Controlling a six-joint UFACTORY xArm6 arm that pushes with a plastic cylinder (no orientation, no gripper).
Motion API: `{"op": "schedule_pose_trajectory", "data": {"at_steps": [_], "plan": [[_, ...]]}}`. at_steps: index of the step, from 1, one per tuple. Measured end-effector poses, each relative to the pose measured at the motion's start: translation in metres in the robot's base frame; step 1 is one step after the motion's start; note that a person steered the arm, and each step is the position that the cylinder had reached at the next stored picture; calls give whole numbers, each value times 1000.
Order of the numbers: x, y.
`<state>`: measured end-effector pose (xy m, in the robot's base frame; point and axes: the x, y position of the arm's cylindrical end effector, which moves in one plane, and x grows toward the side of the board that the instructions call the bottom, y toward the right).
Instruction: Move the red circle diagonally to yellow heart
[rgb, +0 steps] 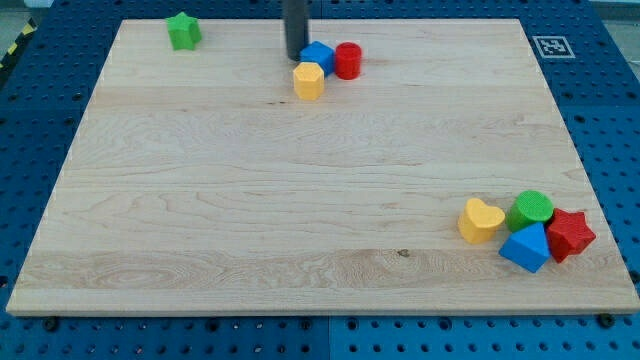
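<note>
Blue block (526, 247) sits nearest — no jaws on view — my tip (297, 57) just left of blue block (317, 55).

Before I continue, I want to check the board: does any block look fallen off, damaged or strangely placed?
Nothing stands out. All blocks lie on the wooden board. My tip is beside the blue block, with the red circle and yellow block touching it. The yellow heart sits at the lower right cluster.
</note>
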<state>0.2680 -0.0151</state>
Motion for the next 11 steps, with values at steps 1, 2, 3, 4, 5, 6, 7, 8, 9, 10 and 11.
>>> {"op": "schedule_pose_trajectory", "data": {"at_steps": [1,2,3,4,5,6,7,8,9,10,11], "plan": [[1,39],[9,63],[23,79],[37,107],[54,132],[74,145],[89,148],[103,148],[124,148],[140,148],[157,148]]}}
